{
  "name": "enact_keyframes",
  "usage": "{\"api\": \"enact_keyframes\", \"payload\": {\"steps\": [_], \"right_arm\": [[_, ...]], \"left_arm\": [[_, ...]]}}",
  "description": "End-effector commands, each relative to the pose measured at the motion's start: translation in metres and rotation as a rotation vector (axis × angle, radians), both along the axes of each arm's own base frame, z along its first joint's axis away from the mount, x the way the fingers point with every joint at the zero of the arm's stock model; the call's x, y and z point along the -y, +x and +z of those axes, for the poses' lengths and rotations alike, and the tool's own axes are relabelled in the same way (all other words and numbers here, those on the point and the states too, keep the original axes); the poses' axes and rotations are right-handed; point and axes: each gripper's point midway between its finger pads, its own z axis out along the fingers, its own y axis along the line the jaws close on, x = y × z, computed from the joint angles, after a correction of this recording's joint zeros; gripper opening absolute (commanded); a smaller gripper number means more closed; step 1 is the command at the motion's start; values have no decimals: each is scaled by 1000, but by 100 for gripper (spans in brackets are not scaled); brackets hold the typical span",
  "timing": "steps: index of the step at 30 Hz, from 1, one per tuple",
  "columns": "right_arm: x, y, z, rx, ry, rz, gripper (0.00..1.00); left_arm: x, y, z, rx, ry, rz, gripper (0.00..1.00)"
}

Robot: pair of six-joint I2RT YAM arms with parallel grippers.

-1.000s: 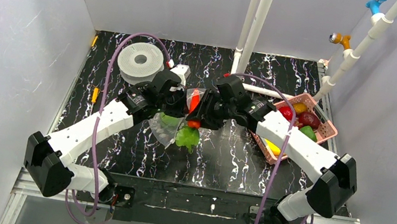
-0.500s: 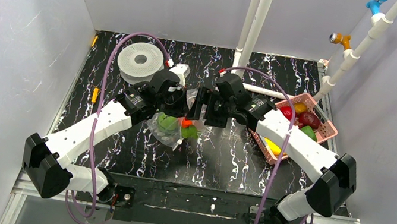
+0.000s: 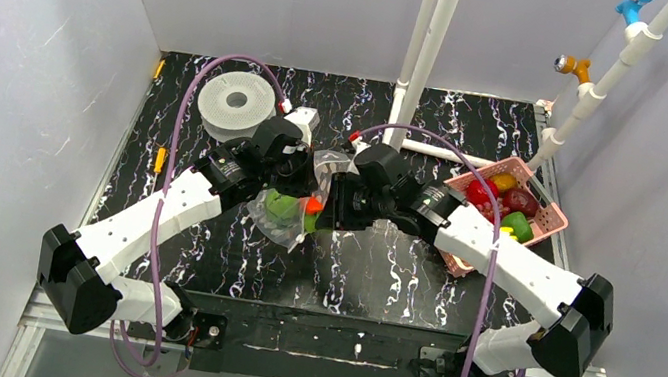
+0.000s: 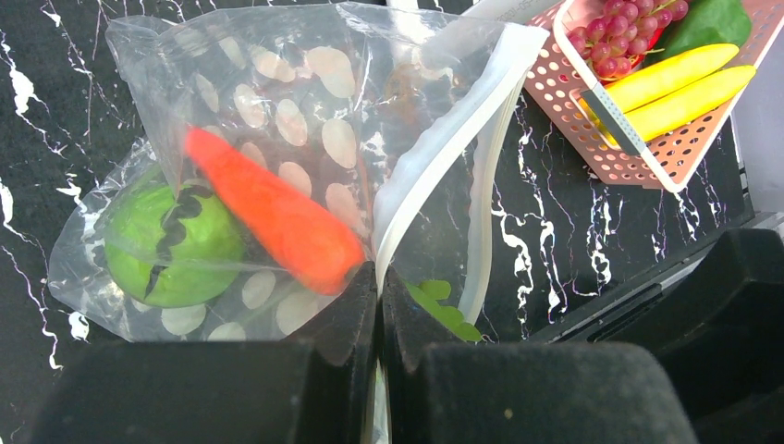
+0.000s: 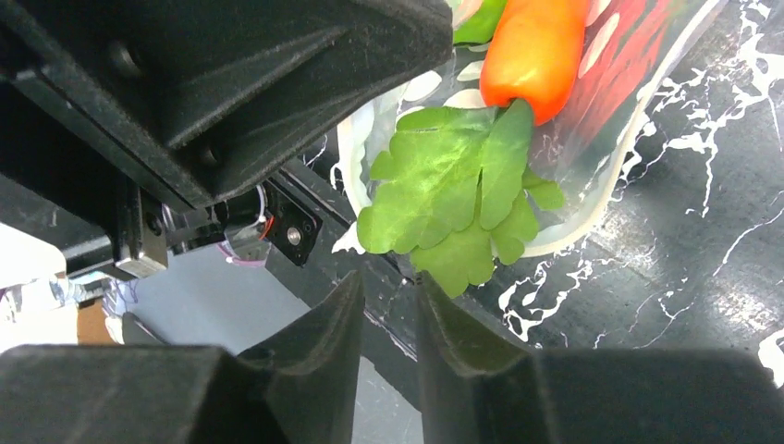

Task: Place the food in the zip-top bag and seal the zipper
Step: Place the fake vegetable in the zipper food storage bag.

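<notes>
Far left, rear: grey-white spool (image 3: 235, 104) flat on the black marbled table (image 3: 377, 276), close to the left wall.

Left gripper (image 4: 379, 277): jaws clenched on the mouth edge of the zip-top bag (image 4: 277, 74), lifting it. The bag sags below and left of the jaws. Inside it are a green fruit (image 4: 171, 245) and, lying over it, an orange carrot (image 4: 268, 217). The zipper (image 4: 444, 153) runs up and right from the pinch, its two strips parted.

Right gripper (image 5: 388, 296): jaws a little apart, nothing between them, tips right at the bag's mouth. The carrot's green leaves (image 5: 453, 194) spill out over the lip; whether they brush the fingertips is hard to say.

The two wrists crowd together mid-table. Bare table shows in front of them, toward the bases.

Right: pink basket (image 3: 549, 214) against the right edge, white pipes (image 3: 428, 52) behind. Remaining food in the basket: grapes (image 4: 615, 46), yellow pieces (image 4: 675, 79), red and green pieces.
</notes>
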Motion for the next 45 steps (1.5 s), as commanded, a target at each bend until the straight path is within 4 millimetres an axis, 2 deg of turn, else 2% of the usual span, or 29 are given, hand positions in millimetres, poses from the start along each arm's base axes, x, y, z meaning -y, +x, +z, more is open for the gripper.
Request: {"api": "enact_keyframes", "payload": {"steps": [1, 4, 7, 12, 15, 18, 22, 24, 26, 28, 31, 34, 36, 38, 40, 45], "right_arm": [[-6, 18, -5, 86, -4, -28, 31], [-15, 27, -29, 81, -27, -55, 26], [-26, 42, -51, 118, -42, -103, 26], [-55, 66, -82, 156, -8, -159, 16], [-73, 75, -98, 160, 37, -182, 15], [-87, 80, -93, 175, 92, -173, 17], [-95, 69, -62, 168, 217, -110, 20], [-94, 58, -43, 129, 300, -59, 25], [-88, 52, -25, 69, 360, -29, 30], [-76, 48, -19, 5, 358, -19, 34], [-47, 36, -27, -17, 160, -24, 47], [-5, 16, -40, -85, -75, -49, 54], [23, 5, -42, -76, -173, -86, 64], [46, -3, -34, -45, -199, -118, 72], [60, -7, -21, -8, -175, -140, 78], [70, -10, 17, 89, -53, -152, 89]], "left_arm": [[0, -2, 18, 36, -34, -10, 0], [-1, -4, 23, 54, -51, -7, 0], [-2, -6, 29, 64, -70, 0, 0], [1, -12, 36, 66, -126, -6, 0], [2, -11, 32, 61, -132, -3, 0], [4, -9, 25, 36, -111, -2, 0], [4, -8, 21, 22, -98, -1, 0], [4, -9, 23, 26, -99, -3, 0], [4, -8, 22, 25, -96, -3, 0], [2, -8, 21, 25, -84, 2, 0], [-1, -5, 20, 30, -67, 17, 0], [-4, -4, 19, 33, -50, 27, 0], [-5, -4, 20, 33, -49, 28, 0], [-4, -5, 19, 30, -51, 26, 0], [-3, -5, 19, 23, -57, 22, 0], [3, -6, 12, -5, -59, 5, 0]]}}
